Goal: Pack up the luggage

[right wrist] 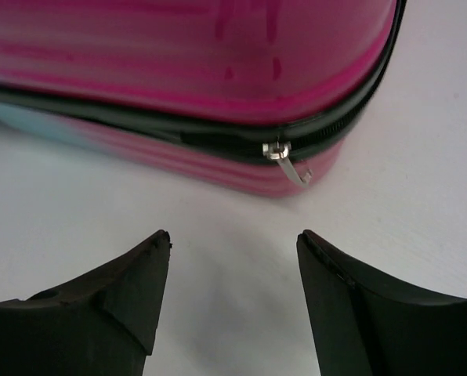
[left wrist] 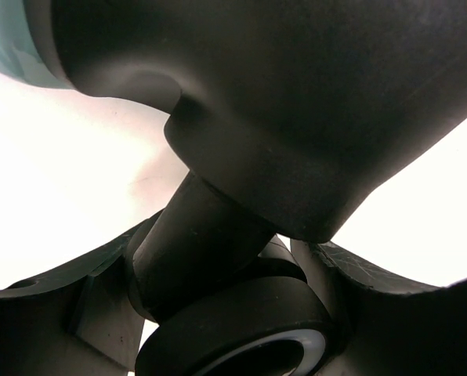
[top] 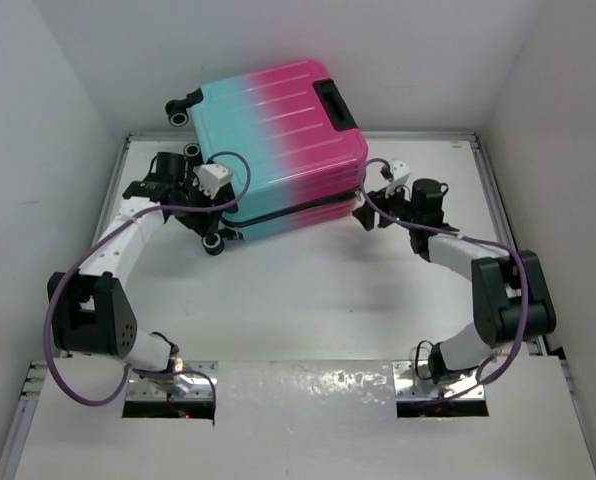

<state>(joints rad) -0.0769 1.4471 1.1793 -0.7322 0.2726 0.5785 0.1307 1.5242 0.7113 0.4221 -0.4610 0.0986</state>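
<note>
Two grippers flank the closed luggage (top: 278,140), lying flat by the worktop's (top: 308,300) far edge: left gripper (top: 183,187) at its turquoise near corner, right gripper (top: 368,207) at the pink one. Left wrist: a wheel (left wrist: 233,337) fills the gap between the fingers (left wrist: 53,313); whether they pinch it I cannot tell. Right wrist: fingers (right wrist: 116,290) spread, empty, facing the zipper pull (right wrist: 293,167).

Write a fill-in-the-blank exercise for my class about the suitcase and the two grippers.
The luggage fades from turquoise to ____.
The left gripper grips one black ____ of it.
The right gripper is ____, with nothing between its jaws.
Missing words: pink; wheel; open.
</note>
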